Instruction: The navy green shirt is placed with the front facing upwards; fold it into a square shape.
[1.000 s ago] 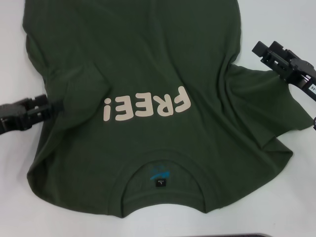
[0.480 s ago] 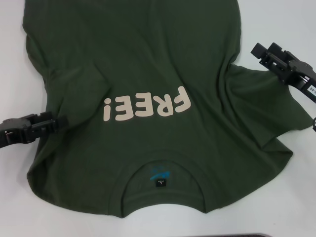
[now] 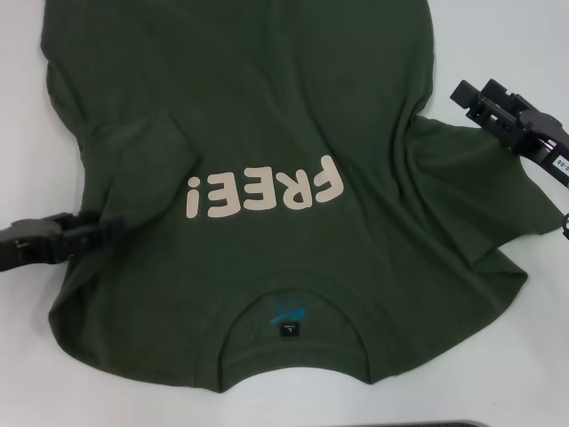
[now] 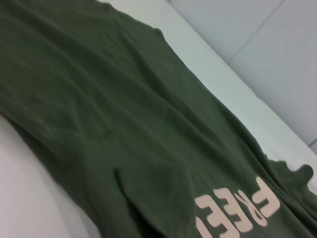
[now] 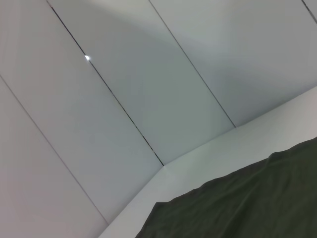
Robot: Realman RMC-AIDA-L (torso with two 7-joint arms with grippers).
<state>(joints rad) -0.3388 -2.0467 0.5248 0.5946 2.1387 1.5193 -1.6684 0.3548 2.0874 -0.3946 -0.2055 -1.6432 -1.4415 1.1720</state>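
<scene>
Across most of the white tabletop (image 3: 533, 374) lies the navy green shirt (image 3: 267, 116), front up, with the cream "FREE!" lettering (image 3: 265, 191) reading upside down from your side, the collar (image 3: 293, 322) toward the near edge and the hem running off past the far edge of the head view. Your left gripper (image 3: 105, 229) sits low at the shirt's left side, its tips over or on the cloth just inside the edge, near the already tucked sleeve. Your right gripper (image 3: 469, 98) hangs beside the right sleeve (image 3: 480, 187), which lies rumpled and spread toward the right edge. The main risk is uneven work: if you pull the left side while the right sleeve is bunched, the body will likely skew and the fold come out crooked, not square. A shallow pinch at the left edge could catch only the top layer and drag it off the one beneath. As for the fingers, the right pair look parted a little and hold nothing, clear of the cloth; the left pair you cannot judge, since they are seen side-on against dark fabric, nor whether they grip it.
</scene>
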